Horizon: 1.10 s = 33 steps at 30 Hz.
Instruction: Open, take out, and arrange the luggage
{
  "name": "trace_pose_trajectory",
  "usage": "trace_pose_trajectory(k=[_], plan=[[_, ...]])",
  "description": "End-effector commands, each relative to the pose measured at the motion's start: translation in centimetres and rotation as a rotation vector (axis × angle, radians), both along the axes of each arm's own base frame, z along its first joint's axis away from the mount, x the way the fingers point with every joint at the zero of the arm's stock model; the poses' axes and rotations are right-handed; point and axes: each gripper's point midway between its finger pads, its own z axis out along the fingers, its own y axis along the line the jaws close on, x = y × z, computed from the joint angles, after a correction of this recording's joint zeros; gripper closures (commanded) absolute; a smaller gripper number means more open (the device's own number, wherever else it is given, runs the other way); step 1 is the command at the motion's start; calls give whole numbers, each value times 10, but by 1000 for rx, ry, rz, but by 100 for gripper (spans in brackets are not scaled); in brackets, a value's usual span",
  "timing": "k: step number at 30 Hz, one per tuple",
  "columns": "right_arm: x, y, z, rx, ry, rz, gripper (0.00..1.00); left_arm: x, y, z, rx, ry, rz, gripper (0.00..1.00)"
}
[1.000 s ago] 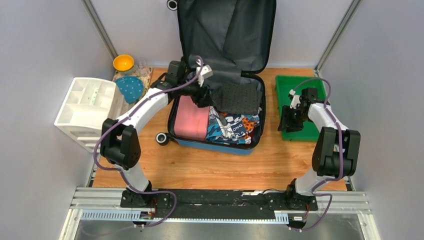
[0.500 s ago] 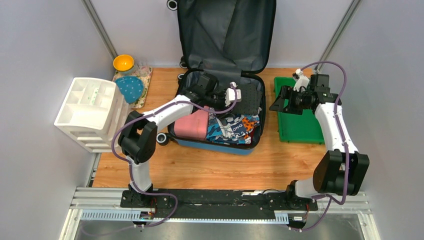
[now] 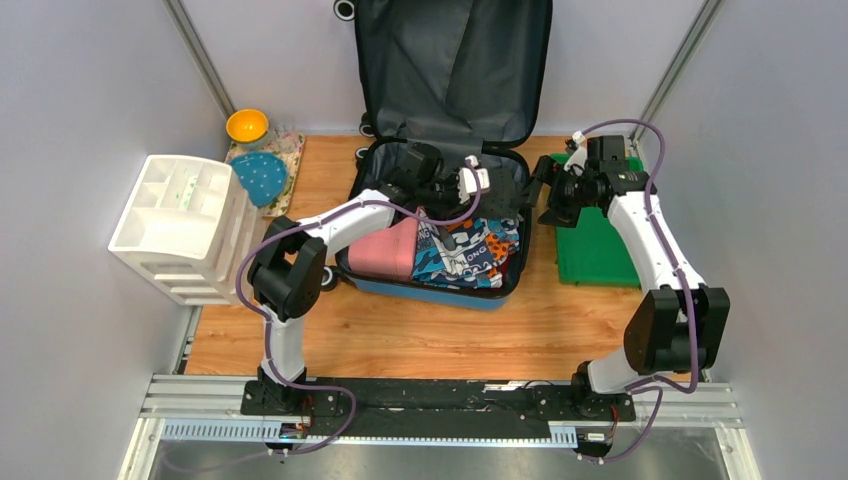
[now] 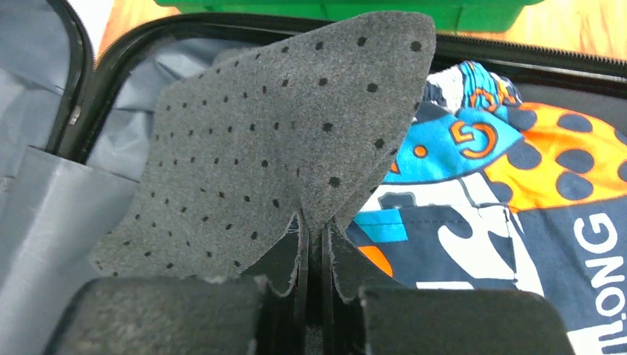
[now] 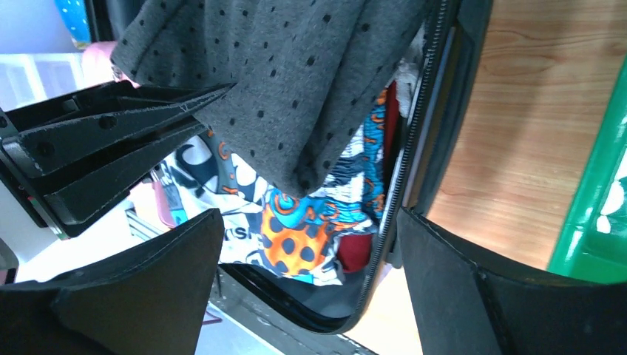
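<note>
**Mia:** Where is the luggage [image 3: 430, 292] sitting?

**Tom:** It is lying open at the far middle of the table [image 3: 400, 340]. Its lid is standing up against the back wall and showing its dark grey lining.

**Mia:** What is lying inside it?

**Tom:** Bright clothes [image 4: 517, 163] with orange and blue spots are filling the right part. A pink thing [image 3: 385, 250] is lying in the left part.

**Mia:** What is the left gripper [image 4: 310, 244] doing?

**Tom:** It is reaching into the luggage. Its two fingers are squeezing together on a grey cloth [image 4: 281, 133] with little black dots. The cloth is sticking out from the pinch, over the bright clothes.

**Mia:** And the right gripper [image 5: 309, 222]?

**Tom:** It is hanging at the right edge of the luggage, between the luggage and the green tray [image 3: 600, 250]. Its fingers are spreading very wide and holding nothing. It is pointing at the grey cloth, and the cloth's hanging corner is showing between its fingers. I cannot tell if it is touching the cloth.

**Mia:** Is anything else sitting nearby?

**Tom:** A white box [image 3: 180, 225] with many little rooms is sitting far off on the left side.
</note>
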Motion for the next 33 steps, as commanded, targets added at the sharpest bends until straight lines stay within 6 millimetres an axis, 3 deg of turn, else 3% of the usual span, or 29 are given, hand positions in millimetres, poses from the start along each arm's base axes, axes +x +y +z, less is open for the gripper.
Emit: trace_pose_trajectory(k=[1, 17, 23, 26, 29, 33], plan=[[20, 12, 18, 74, 22, -98, 9, 3, -13, 56, -154, -60, 3, 100], [62, 34, 2, 193, 144, -174, 7, -21, -7, 79, -199, -72, -56, 100], [78, 39, 2, 222, 149, -161, 16, -33, -6, 85, -211, -78, -101, 100], [81, 45, 8, 249, 138, -139, 26, -36, -6, 87, -206, -90, -123, 100], [82, 47, 14, 256, 114, -107, 48, -46, -7, 86, -194, -94, -164, 100], [81, 38, 29, 207, 4, -36, 100, -58, -7, 80, -159, -104, -195, 97]])
